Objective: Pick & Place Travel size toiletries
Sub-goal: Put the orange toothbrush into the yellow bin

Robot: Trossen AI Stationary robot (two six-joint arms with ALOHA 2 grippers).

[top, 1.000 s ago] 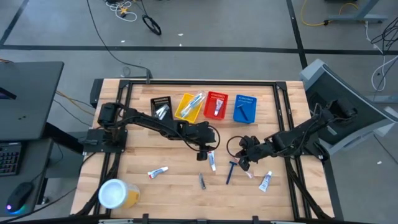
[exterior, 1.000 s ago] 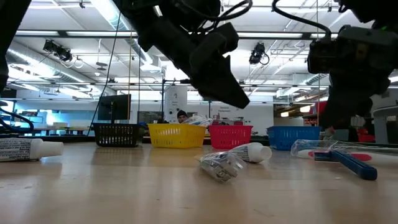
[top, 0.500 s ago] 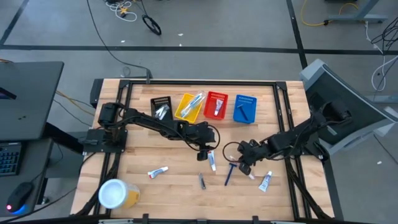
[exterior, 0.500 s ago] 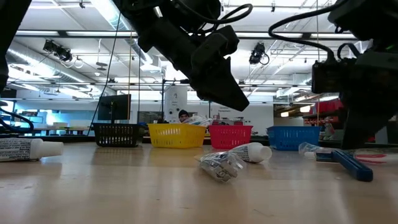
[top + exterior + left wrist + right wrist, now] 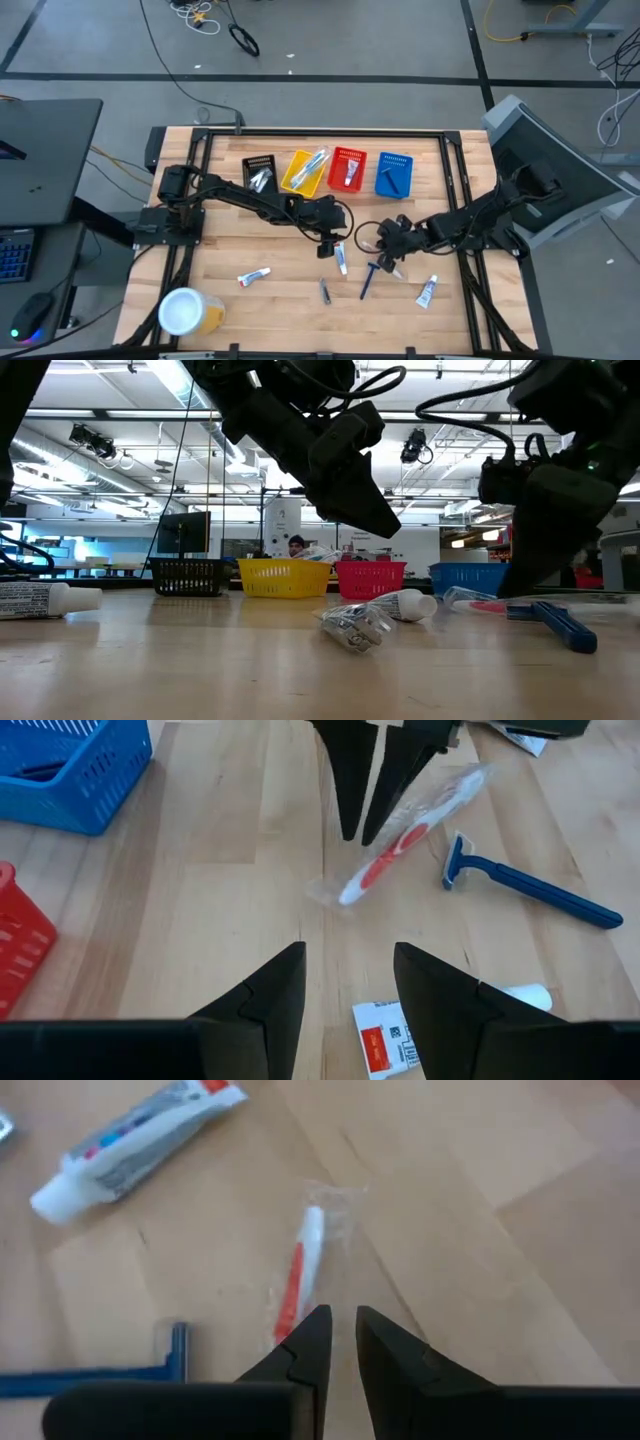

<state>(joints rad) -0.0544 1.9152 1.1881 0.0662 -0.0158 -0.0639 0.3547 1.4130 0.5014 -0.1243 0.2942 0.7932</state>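
My right gripper (image 5: 380,256) is low over the table's middle, fingers a narrow gap apart (image 5: 340,1325), at a wrapped red-and-white toothbrush (image 5: 400,840) (image 5: 298,1270). A blue razor (image 5: 520,892) (image 5: 369,280) lies flat just nearer. My left gripper (image 5: 348,960) is open and hangs above a white tube with a red mark (image 5: 385,1040) (image 5: 342,257). More white tubes (image 5: 427,291) (image 5: 253,277) and a silvery packet (image 5: 325,290) (image 5: 355,628) lie flat on the near half. My right gripper comes slanting down from the table's right. The outer side of one finger (image 5: 392,790) meets the wrapped toothbrush near its red handle part (image 5: 288,1315). The toothbrush lies flat on the table, not between the fingers.
Black (image 5: 259,172), yellow (image 5: 303,172), red (image 5: 347,168) and blue (image 5: 393,173) baskets stand in a row along the far side, some with items inside. A white-lidded yellow tub (image 5: 185,312) stands at the near left corner. Bare wood lies between the baskets and the arms.
My right gripper has come down and moved toward the table's left. The wrapped toothbrush has slid along the table toward the left with it, staying flat. The razor has shifted slightly the same way.
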